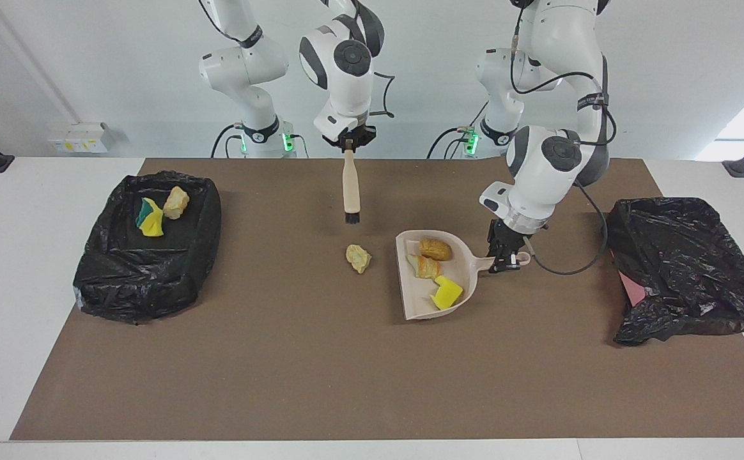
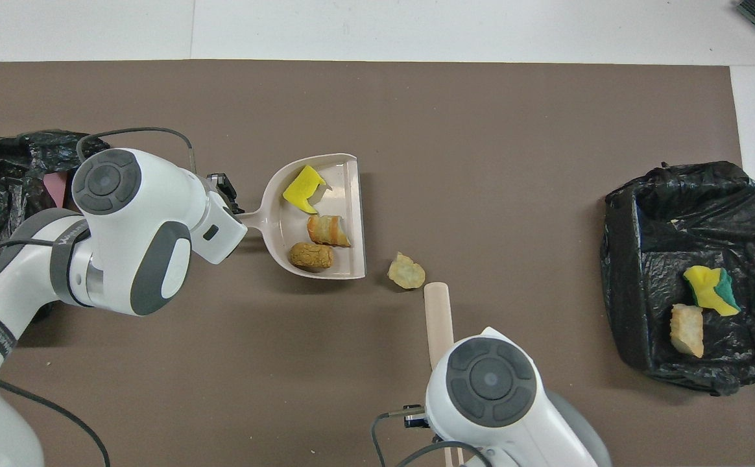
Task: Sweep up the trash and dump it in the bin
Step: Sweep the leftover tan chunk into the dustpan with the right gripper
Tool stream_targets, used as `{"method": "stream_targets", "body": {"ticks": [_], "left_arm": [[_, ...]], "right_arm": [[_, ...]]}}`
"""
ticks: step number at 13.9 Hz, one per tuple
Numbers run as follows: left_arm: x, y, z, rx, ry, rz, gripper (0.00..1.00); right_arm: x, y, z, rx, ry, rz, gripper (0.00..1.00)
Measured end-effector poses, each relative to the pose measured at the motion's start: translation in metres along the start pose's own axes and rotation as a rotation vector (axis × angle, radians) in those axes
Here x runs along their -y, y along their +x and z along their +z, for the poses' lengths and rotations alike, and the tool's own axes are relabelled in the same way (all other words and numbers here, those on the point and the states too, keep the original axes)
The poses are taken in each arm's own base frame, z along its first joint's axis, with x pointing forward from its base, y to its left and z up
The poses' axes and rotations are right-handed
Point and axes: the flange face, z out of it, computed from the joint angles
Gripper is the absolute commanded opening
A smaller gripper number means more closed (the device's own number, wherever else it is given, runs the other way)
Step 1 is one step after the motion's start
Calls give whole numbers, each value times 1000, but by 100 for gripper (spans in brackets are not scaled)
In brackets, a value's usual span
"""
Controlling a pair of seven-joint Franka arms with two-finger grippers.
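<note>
**Q:** Where is the trash, and which way does it lie from you?

**A:** Most of it rides in the dustpan [image 1: 468, 254]: a yellow sponge bit [image 1: 447, 292] and two bread lumps [image 1: 431, 258]. My left gripper [image 1: 503, 262] is clamped on the dustpan's handle, with the pan's open mouth facing the right arm's end of the table. One pale scrap [image 1: 358, 257] lies loose on the brown mat [image 1: 321, 358], just off that mouth. That is the relation my coming move turns on: the scrap sits between the mouth and the brush [image 1: 350, 191].

**Q:** And your other hand?

**A:** My right gripper [image 1: 348, 143] is closed on the brush's handle. The brush is held roughly level, bristles down and clear of the mat, its long axis pointing out from me, over the mat a little nearer the robots than the scrap. I judge the brush arm is the one to act: come down on the scrap's side away from the pan and draw it into the mouth.

**Q:** What about the bins?

**A:** The bag-lined bin [image 1: 148, 249] at the right arm's end holds a yellow-green sponge piece [image 1: 149, 219] and a bread lump [image 1: 176, 202]. The black bag [image 1: 685, 268] at the left arm's end is crumpled; I cannot see inside it. It is nearer my dustpan hand, well apart from the pan.
</note>
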Motion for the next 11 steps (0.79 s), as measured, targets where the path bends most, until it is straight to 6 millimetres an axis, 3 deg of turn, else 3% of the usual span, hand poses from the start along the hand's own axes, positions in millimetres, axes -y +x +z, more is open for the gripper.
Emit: {"method": "stream_targets", "body": {"ticks": [3, 6, 9, 11], "left_arm": [[-3, 4, 2, 20, -9, 22, 0], [-16, 29, 7, 137, 9, 34, 0], [-46, 71, 13, 241, -1, 12, 0], [-61, 93, 13, 260, -2, 7, 0]], "right_arm": [[-31, 34, 4, -49, -52, 12, 0], [-55, 68, 19, -57, -52, 17, 0], [-43, 86, 56, -7, -53, -38, 0], [-29, 89, 68, 16, 5, -33, 0]]}}
